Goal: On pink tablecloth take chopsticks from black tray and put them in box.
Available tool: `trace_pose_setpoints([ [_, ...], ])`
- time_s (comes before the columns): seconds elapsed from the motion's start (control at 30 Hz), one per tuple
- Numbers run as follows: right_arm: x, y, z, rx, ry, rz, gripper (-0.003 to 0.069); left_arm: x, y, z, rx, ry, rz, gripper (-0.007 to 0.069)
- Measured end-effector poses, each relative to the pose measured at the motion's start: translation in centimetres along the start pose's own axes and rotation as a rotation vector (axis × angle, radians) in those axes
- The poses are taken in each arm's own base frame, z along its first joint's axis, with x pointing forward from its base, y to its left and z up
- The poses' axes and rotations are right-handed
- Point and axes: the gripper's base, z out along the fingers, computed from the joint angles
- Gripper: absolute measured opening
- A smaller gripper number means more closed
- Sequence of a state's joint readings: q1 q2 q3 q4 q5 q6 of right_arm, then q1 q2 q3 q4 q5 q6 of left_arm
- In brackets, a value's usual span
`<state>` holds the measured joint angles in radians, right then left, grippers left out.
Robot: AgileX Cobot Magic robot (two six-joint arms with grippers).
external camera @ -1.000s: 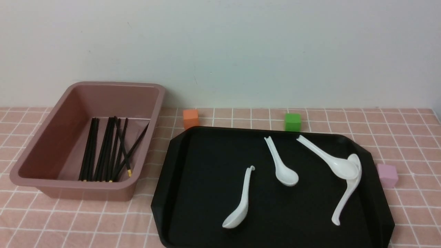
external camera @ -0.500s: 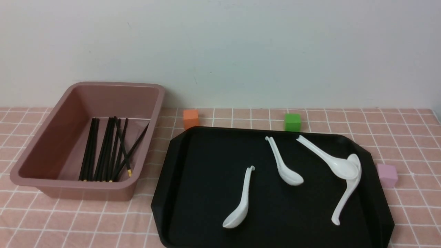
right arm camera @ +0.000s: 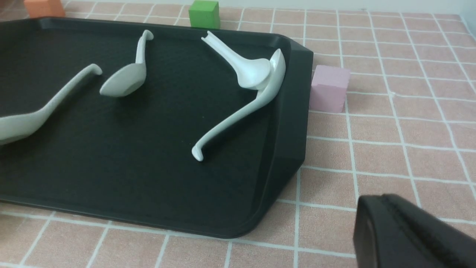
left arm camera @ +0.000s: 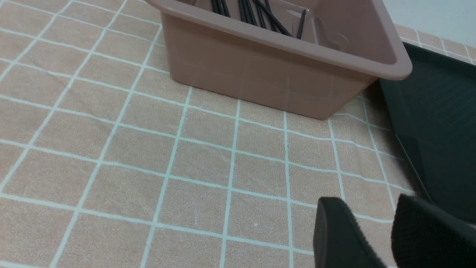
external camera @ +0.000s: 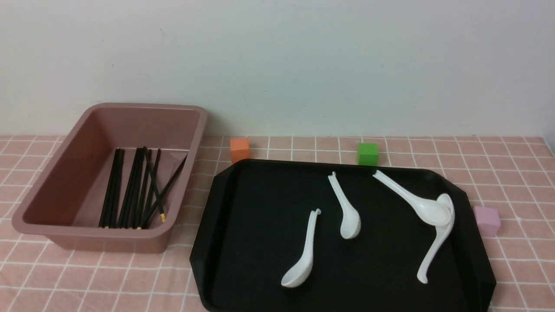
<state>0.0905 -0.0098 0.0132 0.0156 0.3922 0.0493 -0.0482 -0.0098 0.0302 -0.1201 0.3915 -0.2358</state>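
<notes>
No chopsticks are being seen on the black tray, where only white soup spoons are lying; the black chopsticks are all being kept in the dusty-pink box just left of the tray, on the pink tablecloth. The left claw is being held near the tray's left edge, slightly parted and empty, while the right claw is being shown only as one dark mass off the tray's right corner, nearly closed. The step is being judged a closing check, best done with both claws being kept clear of the spoons.
</notes>
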Motion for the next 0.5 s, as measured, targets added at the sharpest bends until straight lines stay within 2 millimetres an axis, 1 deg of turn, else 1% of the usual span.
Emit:
trace_pose_setpoints([
  [0.5, 0.0, 0.0, 0.0, 0.0, 0.0, 0.0, 0.0036, 0.0, 0.0, 0.0, 0.0, 0.0, 0.0, 0.0239],
])
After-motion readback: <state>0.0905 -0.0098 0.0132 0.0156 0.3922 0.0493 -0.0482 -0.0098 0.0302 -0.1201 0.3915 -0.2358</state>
